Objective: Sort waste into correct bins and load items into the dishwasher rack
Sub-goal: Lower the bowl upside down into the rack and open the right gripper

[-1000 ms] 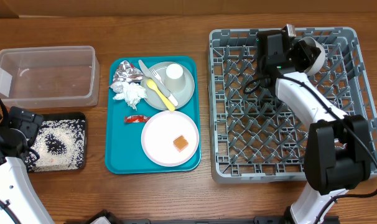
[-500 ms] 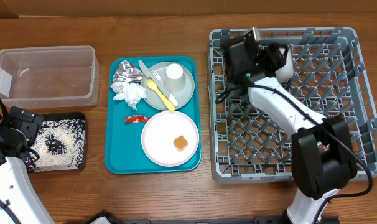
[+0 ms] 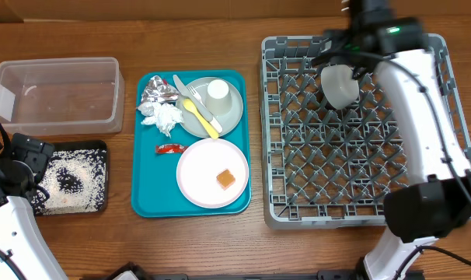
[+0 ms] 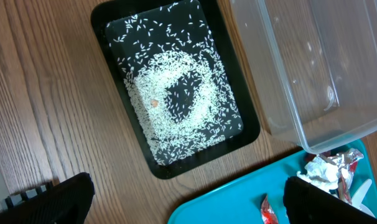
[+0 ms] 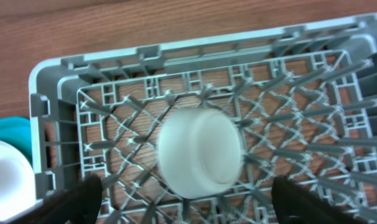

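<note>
A small white bowl (image 3: 339, 85) lies tipped, base showing, among the pegs at the back of the grey dishwasher rack (image 3: 271, 155). My right gripper (image 3: 346, 56) hovers over it, open. In the right wrist view its fingers stand wide either side of the bowl (image 5: 201, 152) without touching it. My left gripper (image 4: 188, 208) is open and holds nothing, high over the table by the black tray (image 4: 114, 37) of rice (image 4: 145, 106). The white plate (image 3: 197, 183) carries an orange cube (image 3: 225, 178).
On the teal tray (image 3: 142, 202) sit a foil ball (image 3: 158, 93), a napkin (image 3: 164, 117), a red packet (image 3: 170, 148), and a grey-green plate (image 3: 232, 117) with a cup (image 3: 218, 91) and a yellow fork (image 3: 198, 111). A clear tub (image 3: 57, 93) stands at the back left.
My right gripper carried the bowl leftward over the rack, then opened and let go of it; the bowl now rests among the pegs. The left arm has not moved.
</note>
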Robot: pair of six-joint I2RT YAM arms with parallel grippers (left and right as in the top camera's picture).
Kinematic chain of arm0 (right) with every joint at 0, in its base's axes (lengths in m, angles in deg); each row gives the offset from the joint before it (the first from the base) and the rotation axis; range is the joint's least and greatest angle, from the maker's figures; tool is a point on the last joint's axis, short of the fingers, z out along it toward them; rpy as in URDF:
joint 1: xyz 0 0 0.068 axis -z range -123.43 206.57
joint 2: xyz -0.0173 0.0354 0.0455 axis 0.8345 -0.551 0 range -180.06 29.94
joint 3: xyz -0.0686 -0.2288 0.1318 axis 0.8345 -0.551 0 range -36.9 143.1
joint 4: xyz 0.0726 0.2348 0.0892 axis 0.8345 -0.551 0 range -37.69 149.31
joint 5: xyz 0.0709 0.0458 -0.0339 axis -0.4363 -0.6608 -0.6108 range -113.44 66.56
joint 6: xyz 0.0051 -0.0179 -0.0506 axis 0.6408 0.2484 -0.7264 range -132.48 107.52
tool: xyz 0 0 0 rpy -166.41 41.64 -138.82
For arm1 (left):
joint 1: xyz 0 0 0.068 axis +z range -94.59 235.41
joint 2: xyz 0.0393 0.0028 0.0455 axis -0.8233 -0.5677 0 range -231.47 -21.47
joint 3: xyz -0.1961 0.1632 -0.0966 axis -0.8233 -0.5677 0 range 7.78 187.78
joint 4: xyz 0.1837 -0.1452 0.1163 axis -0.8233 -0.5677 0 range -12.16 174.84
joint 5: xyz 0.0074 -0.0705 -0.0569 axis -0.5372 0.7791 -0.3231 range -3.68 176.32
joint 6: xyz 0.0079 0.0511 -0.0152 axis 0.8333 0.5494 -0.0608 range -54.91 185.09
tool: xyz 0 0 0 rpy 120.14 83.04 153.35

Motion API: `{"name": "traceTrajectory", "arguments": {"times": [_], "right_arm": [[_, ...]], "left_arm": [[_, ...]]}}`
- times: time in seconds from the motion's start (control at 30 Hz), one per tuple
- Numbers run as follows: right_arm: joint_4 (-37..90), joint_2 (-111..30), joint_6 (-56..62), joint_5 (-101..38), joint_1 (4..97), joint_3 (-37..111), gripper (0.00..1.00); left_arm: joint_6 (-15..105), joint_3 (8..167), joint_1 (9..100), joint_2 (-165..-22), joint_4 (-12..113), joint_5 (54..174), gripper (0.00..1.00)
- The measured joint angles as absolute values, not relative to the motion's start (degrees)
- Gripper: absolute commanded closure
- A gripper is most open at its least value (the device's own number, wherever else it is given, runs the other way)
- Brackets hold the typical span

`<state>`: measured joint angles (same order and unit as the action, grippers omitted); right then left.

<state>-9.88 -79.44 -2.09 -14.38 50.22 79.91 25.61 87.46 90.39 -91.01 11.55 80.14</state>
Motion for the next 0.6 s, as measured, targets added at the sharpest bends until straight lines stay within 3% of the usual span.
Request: {"name": "traceTrajectory", "arguments": {"times": [0.07,0.13,0.33,0.6], "right_arm": [[-11.0,-79.2,-1.5,-17.4,53.5,80.1,0.75],[-11.2,-79.2,-1.3,-20.1,56.1,79.5,0.84],[-9.0,-80.9,-0.5,-27.3,59.6,74.4,0.91],[-3.9,-87.0,0.4,-31.6,56.9,67.1,0.91]], "left_arm": [[25.6,87.5,90.4,-91.0,11.6,80.1,0.00],[25.6,87.5,90.4,-91.0,11.6,80.1,0.00],[25.6,87.5,90.4,-91.0,11.6,80.1,0.00],[25.6,87.5,90.4,-91.0,11.6,80.1,0.00]]}}
